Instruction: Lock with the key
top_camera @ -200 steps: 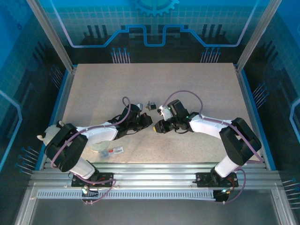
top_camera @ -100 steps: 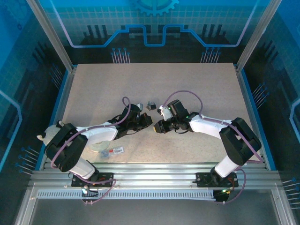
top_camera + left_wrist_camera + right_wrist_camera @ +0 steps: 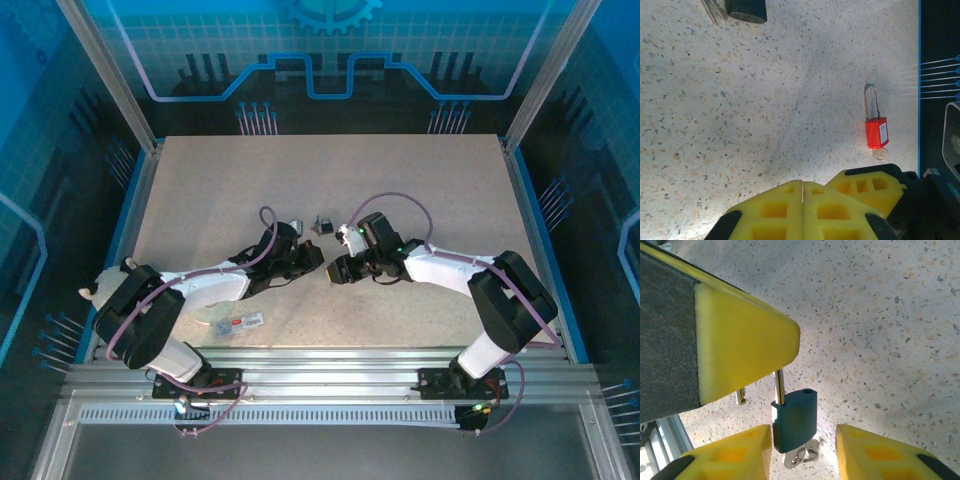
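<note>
Well, I found the dark padlock (image 3: 795,420) hanging from my left gripper above the tabletop (image 3: 200,190), its shackle (image 3: 780,387) sprung open and the key (image 3: 801,456) in its base. My right gripper (image 3: 802,429) straddled the body, partly open and clamping nothing. The left gripper (image 3: 803,186) was closed, pinching the shackle. I judged the lock small, dense, rigid and slick, best pinched across its flat faces.
</note>
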`<action>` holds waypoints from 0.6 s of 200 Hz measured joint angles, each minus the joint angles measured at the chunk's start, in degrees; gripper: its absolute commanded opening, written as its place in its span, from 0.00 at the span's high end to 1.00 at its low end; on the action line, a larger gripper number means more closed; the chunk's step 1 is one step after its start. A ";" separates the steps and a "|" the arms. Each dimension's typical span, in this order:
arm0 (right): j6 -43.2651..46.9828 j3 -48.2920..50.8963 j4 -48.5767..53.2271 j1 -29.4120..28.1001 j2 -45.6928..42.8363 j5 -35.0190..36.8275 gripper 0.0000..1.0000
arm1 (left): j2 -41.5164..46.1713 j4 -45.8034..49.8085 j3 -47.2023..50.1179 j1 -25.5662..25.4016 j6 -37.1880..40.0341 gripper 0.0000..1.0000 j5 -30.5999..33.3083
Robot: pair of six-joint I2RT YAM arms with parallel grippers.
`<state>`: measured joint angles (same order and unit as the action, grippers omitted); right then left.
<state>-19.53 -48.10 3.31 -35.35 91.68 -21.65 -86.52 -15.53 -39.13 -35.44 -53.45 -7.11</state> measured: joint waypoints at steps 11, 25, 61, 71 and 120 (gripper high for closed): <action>0.02 0.00 -0.02 0.00 -0.02 -0.02 0.59 | 0.02 0.02 0.02 0.00 0.00 1.00 0.02; 0.00 0.00 -0.24 0.00 -0.04 -0.04 0.59 | 0.02 0.04 0.02 0.00 0.00 1.00 0.02; -0.24 0.02 -1.40 0.00 -0.07 -0.20 0.58 | 0.31 0.20 0.02 0.00 0.02 1.00 0.02; -0.48 0.07 -1.77 -0.02 -0.07 -0.33 0.58 | 0.37 0.20 0.02 0.00 0.02 1.00 0.02; -1.07 0.07 -2.62 -0.85 -0.07 -1.05 0.60 | 0.72 0.20 0.02 0.00 0.00 1.00 0.22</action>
<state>-20.60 -48.03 0.69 -36.21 91.61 -22.70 -85.80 -15.33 -39.11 -35.44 -53.45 -6.90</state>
